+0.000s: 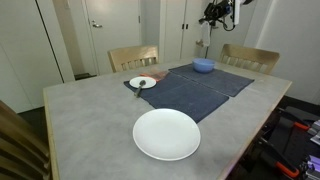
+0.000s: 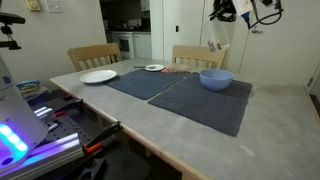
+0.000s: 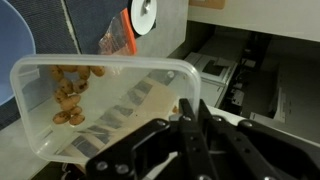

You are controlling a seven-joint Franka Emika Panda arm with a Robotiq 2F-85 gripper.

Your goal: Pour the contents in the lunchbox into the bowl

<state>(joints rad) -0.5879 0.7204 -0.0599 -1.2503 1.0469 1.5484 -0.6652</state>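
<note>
The gripper (image 3: 190, 108) clamps the lunchbox (image 3: 100, 100) rim aloft, a few brown pieces still inside; next, tip it toward the bowl (image 2: 216, 79) roughly beneath the fingers.

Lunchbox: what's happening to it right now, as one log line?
gripper: shut on lunchbox | lunchbox: lifted high off table | brown snacks: inside lunchbox | bowl: on dark mat

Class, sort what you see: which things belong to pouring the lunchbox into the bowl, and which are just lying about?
Part of the job:
lunchbox, gripped by the pincer
brown bits inside it
blue bowl

Just lying about:
big white plate
small white plate
wooden chairs
</note>
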